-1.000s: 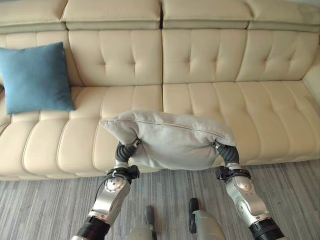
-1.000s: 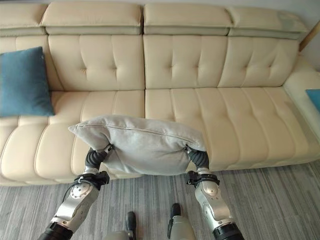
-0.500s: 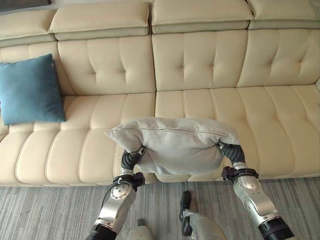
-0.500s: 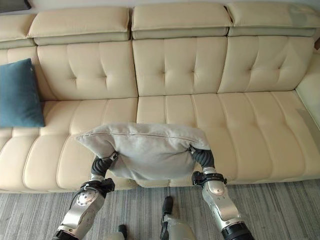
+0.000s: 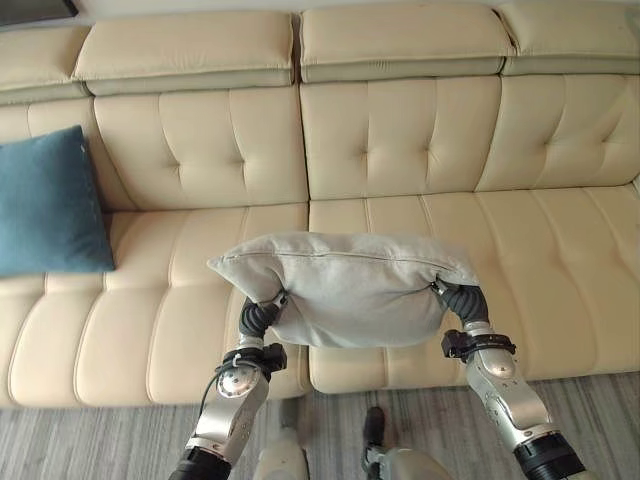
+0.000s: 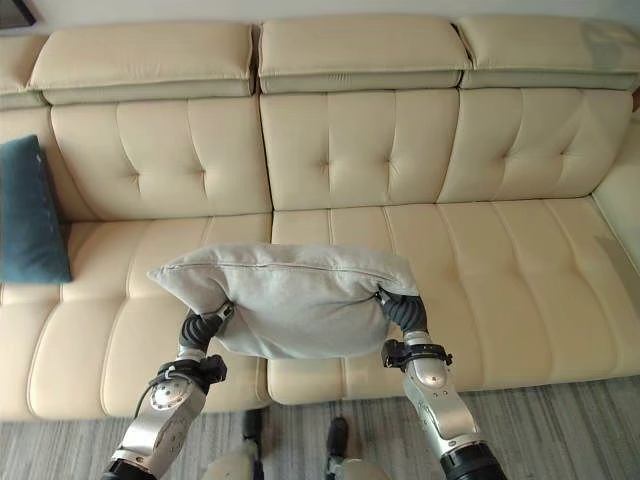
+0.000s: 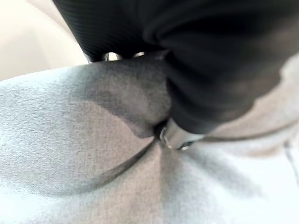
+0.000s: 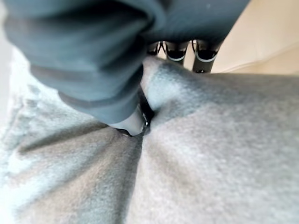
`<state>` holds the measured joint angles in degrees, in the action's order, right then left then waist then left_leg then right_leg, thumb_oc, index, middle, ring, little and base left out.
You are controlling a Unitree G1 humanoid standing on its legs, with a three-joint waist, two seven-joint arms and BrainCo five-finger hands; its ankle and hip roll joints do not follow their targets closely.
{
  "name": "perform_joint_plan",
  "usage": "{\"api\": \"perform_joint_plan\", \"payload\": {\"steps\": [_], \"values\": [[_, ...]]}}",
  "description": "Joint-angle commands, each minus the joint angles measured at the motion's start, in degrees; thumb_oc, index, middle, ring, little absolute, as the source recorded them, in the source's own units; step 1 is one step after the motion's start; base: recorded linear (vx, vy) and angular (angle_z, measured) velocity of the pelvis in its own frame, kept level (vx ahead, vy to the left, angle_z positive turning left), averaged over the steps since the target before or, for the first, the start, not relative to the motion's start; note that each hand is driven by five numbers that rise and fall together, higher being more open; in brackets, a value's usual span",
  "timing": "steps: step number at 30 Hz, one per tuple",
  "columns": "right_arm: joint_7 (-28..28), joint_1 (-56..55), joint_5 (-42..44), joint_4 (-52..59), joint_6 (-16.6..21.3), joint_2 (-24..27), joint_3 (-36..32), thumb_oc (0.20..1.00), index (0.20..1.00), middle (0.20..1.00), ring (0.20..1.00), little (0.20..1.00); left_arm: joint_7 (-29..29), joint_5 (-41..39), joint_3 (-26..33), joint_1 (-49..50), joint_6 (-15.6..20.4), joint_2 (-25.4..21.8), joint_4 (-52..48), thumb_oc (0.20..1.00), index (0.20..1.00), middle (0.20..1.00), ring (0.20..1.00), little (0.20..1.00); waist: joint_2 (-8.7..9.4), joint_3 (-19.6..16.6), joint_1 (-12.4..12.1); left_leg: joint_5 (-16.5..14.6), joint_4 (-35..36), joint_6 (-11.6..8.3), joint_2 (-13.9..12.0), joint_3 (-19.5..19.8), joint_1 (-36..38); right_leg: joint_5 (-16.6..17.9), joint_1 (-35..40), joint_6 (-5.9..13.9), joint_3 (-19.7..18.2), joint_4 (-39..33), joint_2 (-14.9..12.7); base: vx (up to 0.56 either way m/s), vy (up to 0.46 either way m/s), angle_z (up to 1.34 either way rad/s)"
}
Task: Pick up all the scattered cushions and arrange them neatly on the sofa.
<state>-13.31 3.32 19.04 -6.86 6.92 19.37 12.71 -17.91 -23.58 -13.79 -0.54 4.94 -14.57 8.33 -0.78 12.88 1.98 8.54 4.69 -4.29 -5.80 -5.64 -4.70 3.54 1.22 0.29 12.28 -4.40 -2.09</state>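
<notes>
Grey cushion [image 5: 345,290] pinched — seemingly — between both hands' fingers [image 8: 203,56].

A plain pale grey fabric cushion [image 5: 345,290] hangs before a cream button-tufted leather sofa [image 5: 400,140], its seat ribbed in stitched channels. A solid teal square cushion [image 5: 45,200] leans at one end above grey streaked carpet [image 5: 100,440].

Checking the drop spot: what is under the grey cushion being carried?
Beneath the grey fabric cushion lies the cream leather sofa seat; the patch directly under it is covered.
</notes>
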Motion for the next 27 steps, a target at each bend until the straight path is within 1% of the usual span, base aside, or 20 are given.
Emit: {"api": "perform_joint_plan", "payload": {"steps": [1,3,4,5,6,7,9,11,13,14,17,18,20,21,24,26,27], "values": [[2.5,1.5,-2.1,7.0,4.0,-2.2,1.0,0.2,0.2,0.2,0.2,0.2,2.9,3.1,-0.7,-1.9,4.9,-1.7,-8.2,0.2,0.2,0.2,0.2,0.2,1.75,-5.9,-1.1,-5.2,-1.0,-0.51,0.6,-1.3,0.3,-10.0,2.2,6.65,-2.9,5.3,-5.0,0.14,0.196,0.02],[2.4,1.6,-2.6,7.2,3.7,-2.9,1.0,0.2,0.2,0.2,0.2,0.2,2.7,3.3,-0.9,-2.2,4.6,-2.0,-8.2,0.2,0.2,0.2,0.2,0.2,2.25,-6.2,-1.1,-6.3,-0.9,0.72,1.4,-2.0,1.6,-9.9,1.5,7.43,-3.7,7.5,-6.0,0.07,0.227,0.01],[1.4,3.6,-4.0,7.6,3.8,-4.2,1.0,0.2,0.2,0.2,0.2,0.2,1.8,4.1,-1.2,-3.6,4.6,-2.6,-7.9,0.2,0.2,0.2,0.2,0.2,2.4,-5.7,-0.8,-7.1,-0.6,1.98,1.8,-3.1,2.3,-8.8,-3.1,8.98,-5.8,14.9,-6.6,0.03,0.248,-0.21],[0.8,5.1,-4.1,8.0,4.2,-5.1,1.3,0.2,0.2,0.2,0.2,0.2,1.3,4.6,-1.5,-5.0,4.7,-2.8,-7.6,0.2,0.2,0.2,0.2,0.2,2.4,-5.6,-0.6,-7.6,-0.4,2.27,2.0,-3.3,2.8,-8.0,-5.7,8.66,-6.9,15.1,-5.9,0.01,0.188,-0.59],[0.5,6.1,-4.0,7.9,4.2,-5.2,1.4,0.2,0.2,0.2,0.2,0.2,1.1,4.8,-1.2,-5.6,4.8,-2.9,-7.5,0.2,0.2,0.2,0.2,0.2,2.48,-5.6,-0.7,-7.9,-0.3,2.34,2.2,-3.3,3.1,-7.1,-6.8,8.48,-7.0,13.6,-5.6,0.02,0.017,-0.69],[-0.3,6.8,-4.3,7.5,4.4,-5.3,1.9,0.2,0.2,0.2,0.2,0.2,0.4,5.0,-0.7,-6.2,5.1,-3.2,-7.3,0.2,0.2,0.2,0.2,0.2,2.75,-5.2,-0.7,-7.6,-0.5,2.2,2.4,-3.2,2.6,-6.0,-6.0,8.76,-6.3,7.4,-5.6,0.02,-0.014,-0.39],[0.2,7.3,-3.9,7.4,4.2,-5.9,3.3,0.2,0.2,0.2,0.2,0.2,0.2,4.9,-1.0,-6.8,5.1,-2.3,-6.8,0.2,0.2,0.2,0.2,0.2,3.2,-5.9,-1.0,-8.0,-0.5,2.2,2.7,-3.2,3.5,-5.7,-4.8,8.16,-6.7,5.5,-5.4,0.1,-0.028,0.12],[-0.4,9.4,-3.8,5.2,3.9,-6.0,5.2,0.2,0.2,0.2,0.2,0.2,-1.0,5.5,-1.9,-8.3,5.1,-1.6,-5.4,0.2,0.2,0.2,0.2,0.2,3.19,-7.3,-1.2,-8.7,0.3,1.95,2.7,-2.9,5.3,-5.6,-1.3,8.04,-4.9,2.9,-5.3,0.24,-0.07,0.36],[-2.5,14.8,-4.5,1.7,3.0,-5.8,6.8,0.2,0.2,0.2,0.2,0.2,-3.2,5.6,-2.9,-13.0,4.8,-1.5,-2.1,0.2,0.2,0.2,0.2,0.2,2.99,-6.8,-1.5,-8.9,0.3,1.69,2.7,-1.8,5.5,-5.9,-0.4,7.89,-4.0,2.4,-5.3,0.14,-0.072,0.48],[-3.7,17.7,-4.9,-0.6,2.1,-5.7,7.1,0.2,0.2,0.2,0.2,0.2,-4.2,5.9,-3.2,-16.5,4.6,-1.8,0.2,0.2,0.2,0.2,0.2,0.2,2.75,-6.3,-1.7,-8.8,0.3,1.5,2.7,-1.3,4.7,-6.1,-0.8,7.7,-3.5,2.4,-5.3,0.04,-0.046,0.36],[-5.2,21.7,-4.8,-5.4,1.2,-7.0,8.9,0.2,0.2,0.2,0.2,0.2,-6.1,6.5,-4.5,-21.6,4.2,-1.8,4.8,0.2,0.2,0.2,0.2,0.2,2.62,-3.5,-2.0,-8.4,0.0,1.44,2.5,-0.6,1.7,-6.3,-4.0,7.5,-3.5,3.5,-5.3,-0.08,-0.034,0.22],[-6.1,24.7,-4.3,-8.5,1.2,-7.4,9.4,0.2,0.2,0.2,0.2,0.2,-7.1,6.3,-5.1,-25.3,4.3,-2.0,8.1,0.2,0.2,0.2,0.2,0.2,2.66,-2.0,-2.2,-8.0,-0.8,1.4,2.4,-0.3,-0.9,-6.1,-6.6,7.37,-3.7,4.5,-5.3,-0.19,-0.033,0.05],[-7.3,29.2,-3.8,-12.0,1.3,-7.0,9.8,0.2,0.2,0.2,0.2,0.2,-8.1,5.9,-6.0,-30.4,4.5,-3.0,11.7,0.2,0.2,0.2,0.2,0.2,2.88,-0.4,-2.3,-7.9,-2.9,1.28,2.2,0.1,-4.6,-6.0,-9.8,7.21,-3.9,6.0,-5.3,-0.18,-0.038,0.05],[-8.3,32.3,-3.5,-14.1,1.0,-6.5,10.0,0.2,0.2,0.2,0.2,0.2,-8.7,5.5,-6.5,-33.9,4.5,-4.0,15.0,0.2,0.2,0.2,0.2,0.2,3.04,0.7,-2.4,-7.7,-4.7,1.17,2.2,0.5,-7.7,-5.8,-12.4,6.92,-4.1,7.2,-5.3,-0.15,-0.035,0.11],[-9.6,37.8,-3.3,-17.5,0.4,-6.2,9.9,0.2,0.2,0.2,0.2,0.2,-9.4,4.8,-6.9,-39.3,4.4,-5.0,20.4,0.2,0.2,0.2,0.2,0.2,3.2,2.2,-2.3,-7.7,-8.2,0.93,2.2,1.2,-13.8,-5.9,-17.8,6.5,-4.1,9.9,-5.8,-0.1,-0.018,0.05],[-9.9,39.0,-3.4,-19.8,0.1,-6.6,10.5,0.2,0.2,0.2,0.2,0.2,-9.4,5.1,-7.5,-41.3,4.0,-5.1,22.8,0.2,0.2,0.2,0.2,0.2,3.36,2.6,-2.2,-8.0,-8.7,0.88,2.2,1.2,-14.4,-6.1,-18.4,6.43,-4.4,10.2,-5.8,-0.01,-0.007,-0.02],[-10.7,42.4,-3.5,-24.9,-0.4,-6.4,11.4,0.2,0.2,0.2,0.2,0.2,-9.7,5.4,-8.9,-45.7,3.3,-5.6,27.7,0.2,0.2,0.2,0.2,0.2,3.53,3.0,-2.0,-7.9,-8.7,0.78,2.1,1.1,-15.1,-5.8,-19.1,6.43,-4.5,10.2,-5.7,-0.07,-0.032,-0.04]]}}
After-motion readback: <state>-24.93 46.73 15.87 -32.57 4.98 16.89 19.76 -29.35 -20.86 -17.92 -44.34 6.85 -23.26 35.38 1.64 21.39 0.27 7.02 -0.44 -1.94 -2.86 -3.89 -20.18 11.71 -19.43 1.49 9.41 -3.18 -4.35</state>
